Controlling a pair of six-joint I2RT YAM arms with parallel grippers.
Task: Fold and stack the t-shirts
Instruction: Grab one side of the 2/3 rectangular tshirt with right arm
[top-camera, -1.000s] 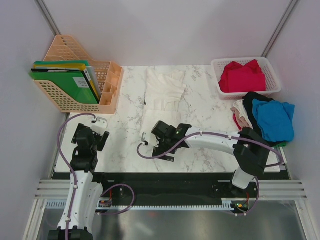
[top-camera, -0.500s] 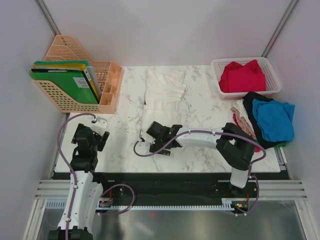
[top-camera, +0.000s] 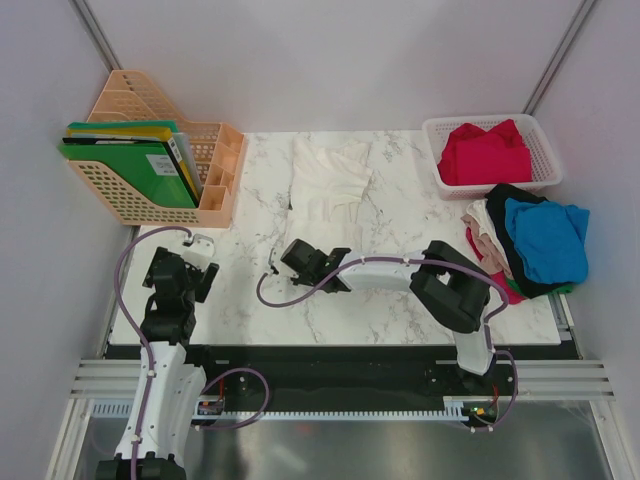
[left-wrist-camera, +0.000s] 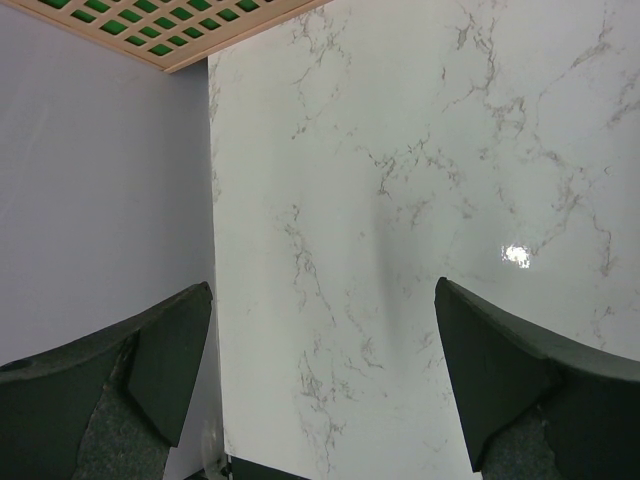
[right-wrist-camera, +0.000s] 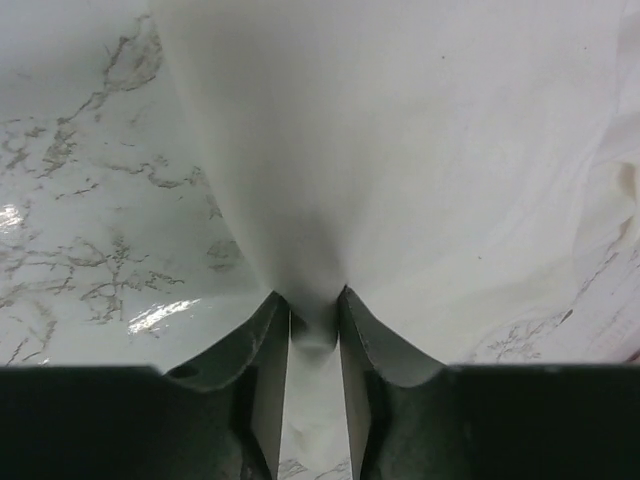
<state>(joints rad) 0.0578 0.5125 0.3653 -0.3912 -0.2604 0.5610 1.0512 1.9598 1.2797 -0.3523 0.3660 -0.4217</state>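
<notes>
A white t-shirt lies flat on the marble table, its near hem under my right gripper. In the right wrist view the jaws of the right gripper are pinched on a fold of the white t-shirt, which rises between them. My left gripper hovers at the table's left edge; the left gripper is open with only bare marble between its fingers. A red t-shirt sits in the basket. Blue, black and beige t-shirts are piled at the right.
A white mesh basket stands at the back right. A peach file holder with green folders stands at the back left. Purple walls close in both sides. The table's left edge runs just beside the left gripper.
My right arm has swung left and forward to the white t-shirt's near hem, and its jaws have closed on the cloth. The left arm has not moved.
</notes>
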